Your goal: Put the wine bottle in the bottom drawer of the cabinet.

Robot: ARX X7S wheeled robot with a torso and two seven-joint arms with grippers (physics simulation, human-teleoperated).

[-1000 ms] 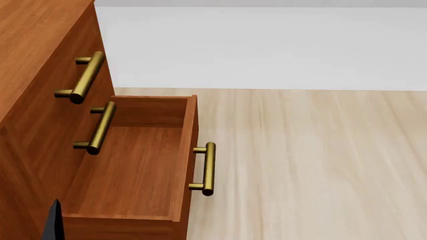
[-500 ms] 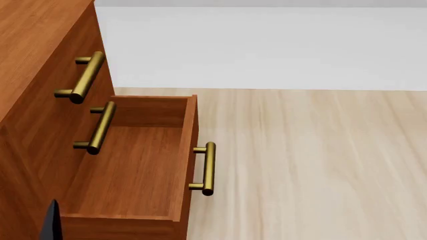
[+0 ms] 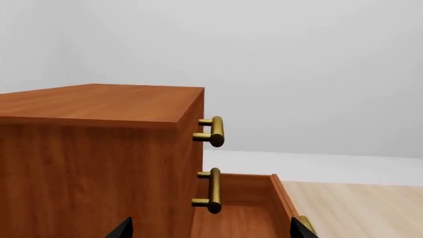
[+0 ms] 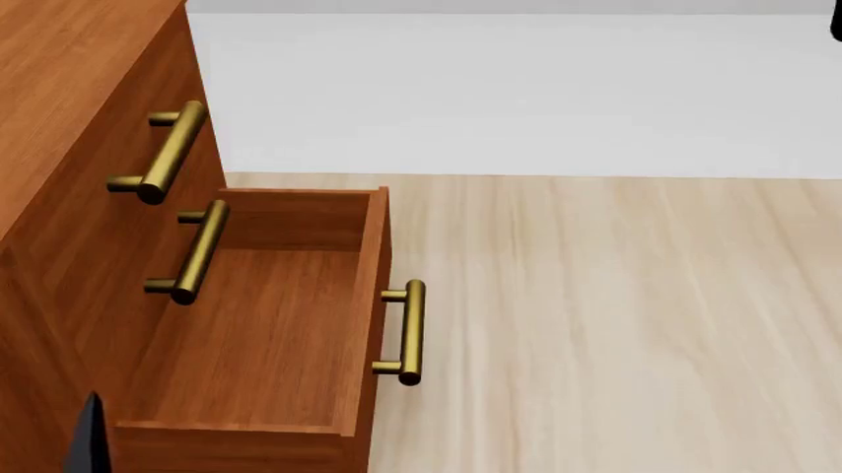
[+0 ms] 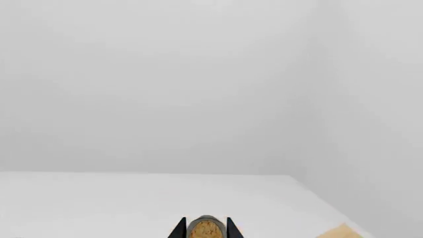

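Cabinet: reddish-brown wood, fills the left side of the head view; its flat top shows at left centre of the left wrist view. Two upper drawer fronts closed, brass bar handles in place.

Bottom drawer: pulled out, lower left of the head view. Inside is bare wood, nothing lying in it. Brass handle on its front, facing the pale plank floor.

Wine bottle: only the tan cork top shows, at bottom centre of the right wrist view, seen end-on. Body and label out of frame. At most a dark edge of it shows at the upper right of the head view, so it is not yet over the drawer.

Right pincer: two dark fingertips sit tight on either side of the cork end, pinching the bottle near its top.

Left pincer: two dark tips at the bottom edge of the left wrist view, well apart, nothing between them — spread. A dark sliver at the lower left corner of the head view is probably part of this arm.

Judgement, step in hand: carry bottle to the open drawer. The drawer looks shallow, so lay the bottle along its length rather than stand it. Bring it in over the front edge, clear of the middle handle overhanging the box, lower until it rests on the floor of the drawer, then release. Keep the left arm out of the path.
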